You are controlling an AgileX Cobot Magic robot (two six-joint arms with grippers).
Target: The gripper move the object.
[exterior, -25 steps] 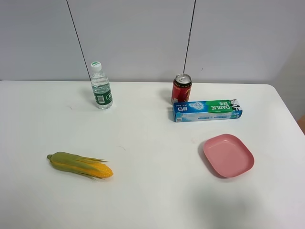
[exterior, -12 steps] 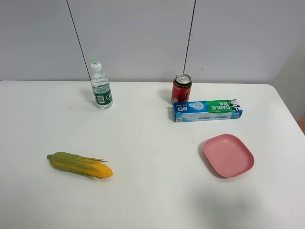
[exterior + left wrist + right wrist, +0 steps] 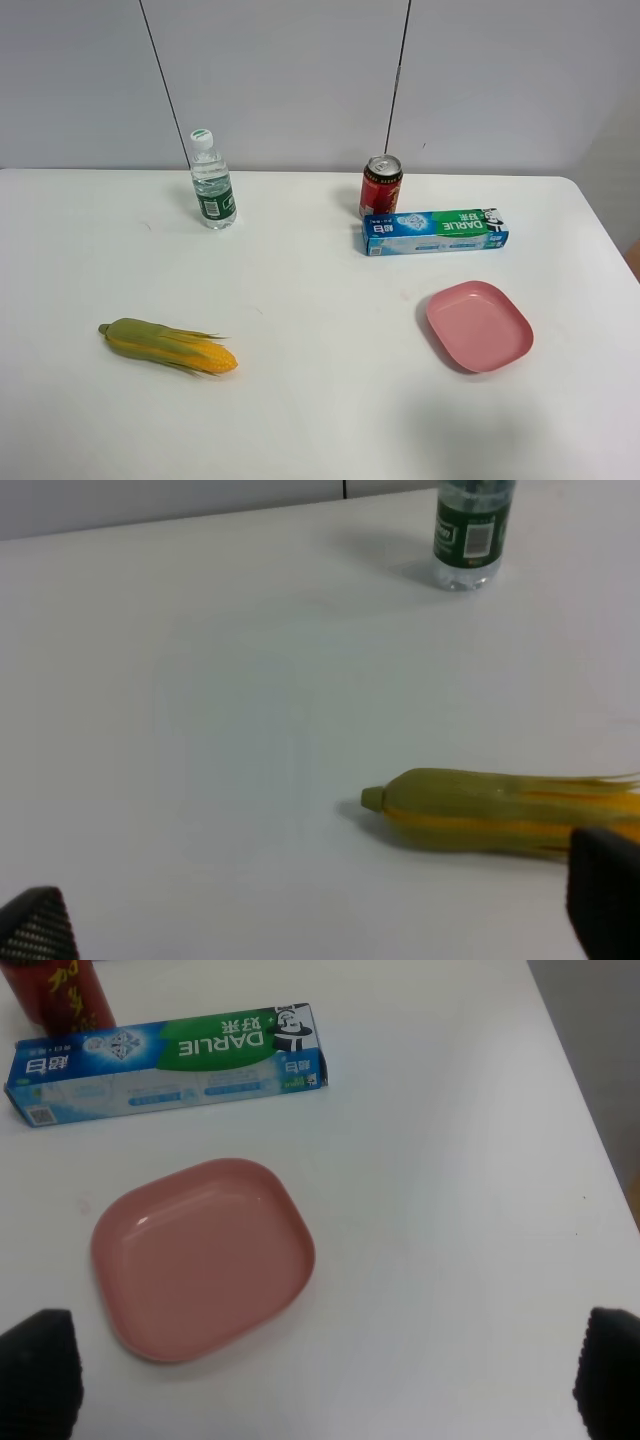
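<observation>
The red drink can (image 3: 381,185) with a silver top stands upright at the back of the white table, just behind a toothpaste box. Its lower red side with yellow markings shows in the right wrist view (image 3: 58,990). No arm or gripper shows in the exterior high view. My right gripper (image 3: 322,1375) is open and empty, its black fingertips (image 3: 38,1370) spread wide, hovering in front of the pink plate and far from the can. My left gripper (image 3: 320,920) is open and empty, with one fingertip (image 3: 605,900) near the corn.
A blue and green toothpaste box (image 3: 435,231) lies in front of the can. A pink plate (image 3: 478,325) sits at the front right. A clear green-labelled water bottle (image 3: 212,182) stands back left. A corn cob (image 3: 168,346) lies front left. The table's right edge (image 3: 600,230) is near.
</observation>
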